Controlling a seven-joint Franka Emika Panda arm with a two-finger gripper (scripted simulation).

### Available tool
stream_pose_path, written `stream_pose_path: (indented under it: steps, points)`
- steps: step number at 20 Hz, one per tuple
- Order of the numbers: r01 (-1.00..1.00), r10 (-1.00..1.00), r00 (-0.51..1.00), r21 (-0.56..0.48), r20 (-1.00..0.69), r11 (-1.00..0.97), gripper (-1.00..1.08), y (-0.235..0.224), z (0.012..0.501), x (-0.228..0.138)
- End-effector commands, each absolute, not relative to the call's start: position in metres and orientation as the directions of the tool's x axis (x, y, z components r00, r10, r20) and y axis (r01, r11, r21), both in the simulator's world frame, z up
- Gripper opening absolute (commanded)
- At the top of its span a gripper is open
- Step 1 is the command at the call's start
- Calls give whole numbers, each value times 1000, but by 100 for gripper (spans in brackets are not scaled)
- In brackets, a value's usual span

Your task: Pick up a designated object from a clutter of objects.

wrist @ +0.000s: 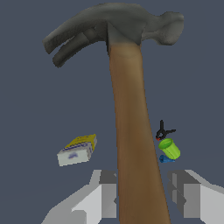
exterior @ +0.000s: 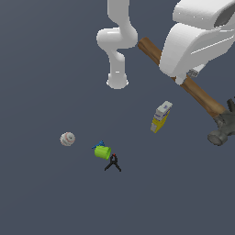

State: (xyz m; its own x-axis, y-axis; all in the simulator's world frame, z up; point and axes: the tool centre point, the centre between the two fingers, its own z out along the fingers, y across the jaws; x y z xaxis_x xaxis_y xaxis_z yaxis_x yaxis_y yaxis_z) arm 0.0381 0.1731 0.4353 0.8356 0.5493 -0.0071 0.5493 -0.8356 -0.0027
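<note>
High above the cup (exterior: 103,152), clamp (exterior: 113,163) and box (exterior: 161,117), the gripper (wrist: 143,194) is clamped around the hammer (wrist: 127,105) handle.

Plain dark slate-grey floor (exterior: 41,202) fills both views edge to edge. Surface flat, matte, unmarked, untextured. Light even, diffuse; only faint soft shading. Tone uniform throughout.

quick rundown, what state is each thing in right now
hammer: handle between the gripper fingers, apparently lifted off the floor
gripper: the left finger touches the handle, a gap shows at the right one
baseball: resting on the floor, apart
green cup: tipped on its side
black clamp: beside the cup
yellow-and-white box: alone
</note>
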Motion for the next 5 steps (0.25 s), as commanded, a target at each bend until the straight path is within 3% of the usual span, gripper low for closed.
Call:
stream_pose_path:
  steps: [1, 5]
  points:
    - [549, 549, 836, -1, -3, -836, -100, 171, 442, 41]
    - [549, 549, 836, -1, -3, -836, -100, 170, 444, 43]
